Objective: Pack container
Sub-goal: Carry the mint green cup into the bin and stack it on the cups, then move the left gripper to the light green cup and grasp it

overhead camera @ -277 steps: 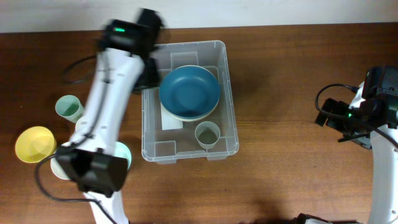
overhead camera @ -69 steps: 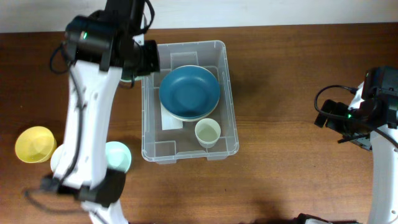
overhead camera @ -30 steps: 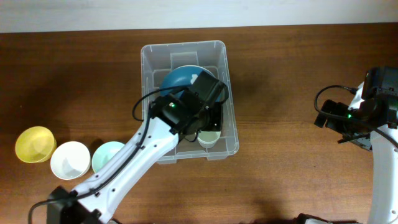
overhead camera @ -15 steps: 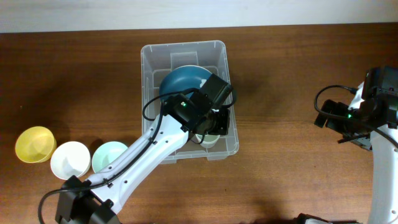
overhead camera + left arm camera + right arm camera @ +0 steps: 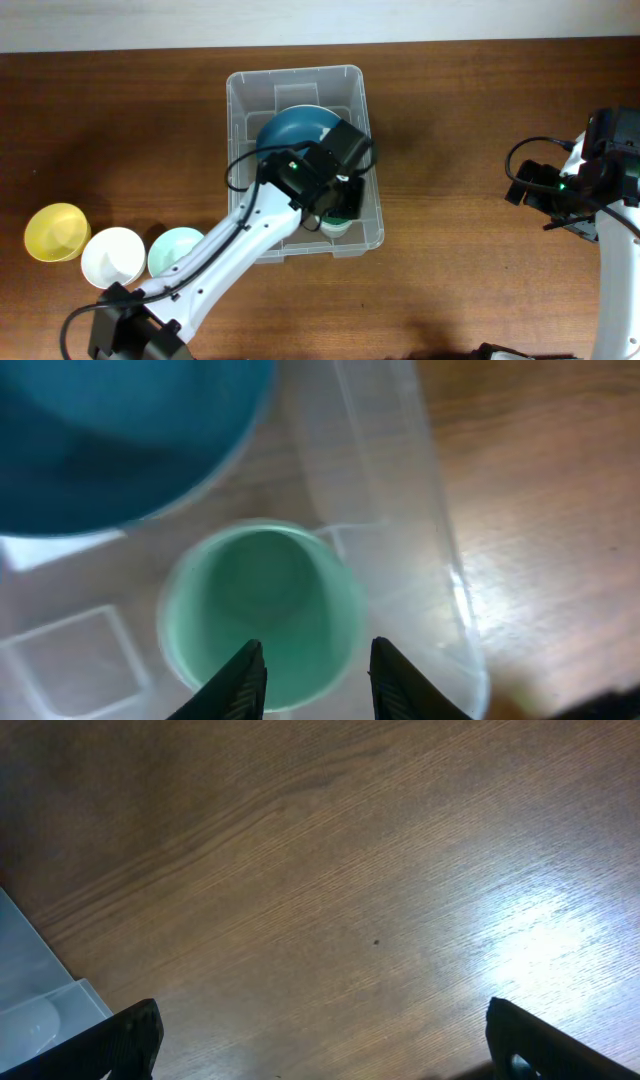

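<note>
The clear container (image 5: pixel 293 76) stands mid-table and holds a blue bowl (image 5: pixel 298 128) at the back. A green cup (image 5: pixel 336 224) stands upright near its front right corner. My left gripper (image 5: pixel 342 203) is inside the container, right above that cup. In the left wrist view its fingers (image 5: pixel 315 678) are apart and straddle the right wall of the green cup (image 5: pixel 262 605), one finger inside and one outside. The blue bowl (image 5: pixel 110 430) lies just behind. My right gripper (image 5: pixel 325 1055) is open and empty over bare table at the far right.
Yellow (image 5: pixel 55 231), white (image 5: pixel 112 256) and mint (image 5: pixel 172 250) bowls stand in a row at the front left. The container wall (image 5: pixel 400 510) runs close beside the cup. A container corner (image 5: pixel 35 1010) shows in the right wrist view.
My left arm has swung from the back left into the container, bringing the green cup. The cup now stands where the pale cup stood. The right arm has not moved.
</note>
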### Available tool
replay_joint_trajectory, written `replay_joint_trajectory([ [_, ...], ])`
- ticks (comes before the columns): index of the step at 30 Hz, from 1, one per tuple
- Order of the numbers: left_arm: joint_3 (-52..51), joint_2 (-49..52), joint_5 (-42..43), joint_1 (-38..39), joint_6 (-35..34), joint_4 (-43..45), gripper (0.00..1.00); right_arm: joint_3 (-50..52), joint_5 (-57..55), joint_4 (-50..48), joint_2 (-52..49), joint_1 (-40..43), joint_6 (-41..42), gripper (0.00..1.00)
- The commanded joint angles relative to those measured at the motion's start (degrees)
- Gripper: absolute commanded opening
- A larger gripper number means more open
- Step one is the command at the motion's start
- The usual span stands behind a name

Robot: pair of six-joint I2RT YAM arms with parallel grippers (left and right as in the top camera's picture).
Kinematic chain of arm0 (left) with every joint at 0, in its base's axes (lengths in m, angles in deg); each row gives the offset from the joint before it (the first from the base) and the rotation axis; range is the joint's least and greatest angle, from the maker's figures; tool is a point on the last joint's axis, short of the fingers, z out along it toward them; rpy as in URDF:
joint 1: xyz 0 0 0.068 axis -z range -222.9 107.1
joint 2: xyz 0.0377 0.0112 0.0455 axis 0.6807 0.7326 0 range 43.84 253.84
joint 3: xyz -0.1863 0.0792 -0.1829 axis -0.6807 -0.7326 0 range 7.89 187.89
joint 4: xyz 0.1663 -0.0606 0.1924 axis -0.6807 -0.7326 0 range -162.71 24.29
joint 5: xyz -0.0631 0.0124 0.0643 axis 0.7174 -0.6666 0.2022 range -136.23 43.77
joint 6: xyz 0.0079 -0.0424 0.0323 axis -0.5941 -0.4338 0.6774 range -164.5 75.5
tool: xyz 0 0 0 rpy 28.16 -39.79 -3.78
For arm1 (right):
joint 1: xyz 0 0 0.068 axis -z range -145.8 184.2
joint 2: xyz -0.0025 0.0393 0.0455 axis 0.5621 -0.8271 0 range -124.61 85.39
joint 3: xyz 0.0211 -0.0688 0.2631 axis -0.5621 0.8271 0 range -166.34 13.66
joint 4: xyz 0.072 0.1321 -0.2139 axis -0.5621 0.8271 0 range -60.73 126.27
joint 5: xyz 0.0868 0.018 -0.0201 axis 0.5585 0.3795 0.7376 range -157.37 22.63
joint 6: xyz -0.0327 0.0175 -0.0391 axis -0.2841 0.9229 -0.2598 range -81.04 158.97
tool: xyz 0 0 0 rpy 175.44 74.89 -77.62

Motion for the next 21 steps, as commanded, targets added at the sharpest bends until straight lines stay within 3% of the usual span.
replay_joint_trajectory([
  [1, 5.62, -2.21, -7.67, -5.64, 3.28, -3.67, 0.41, -0.72, 0.33, -0.17, 0.74, 0.15, -0.55, 0.99],
  [3, 8.31, -3.61, -12.33, -10.43, 3.28, -6.88, 0.55, -0.72, 0.33, -0.17, 0.74, 0.15, -0.55, 0.99],
  [9, 10.25, -6.32, -14.51, -26.58, 3.15, -12.41, 0.72, -0.72, 0.31, -0.20, 0.74, 0.15, -0.55, 0.99],
  [16, 7.82, -6.19, -9.94, -42.38, 0.09, -19.67, 0.75, -0.72, 0.33, -0.39, 0.74, 0.15, -0.55, 0.99],
  [21, -2.43, -6.12, -6.58, -44.63, 0.11, -16.76, 0.75, -0.72, 0.33, -0.35, 0.74, 0.15, -0.55, 0.99],
])
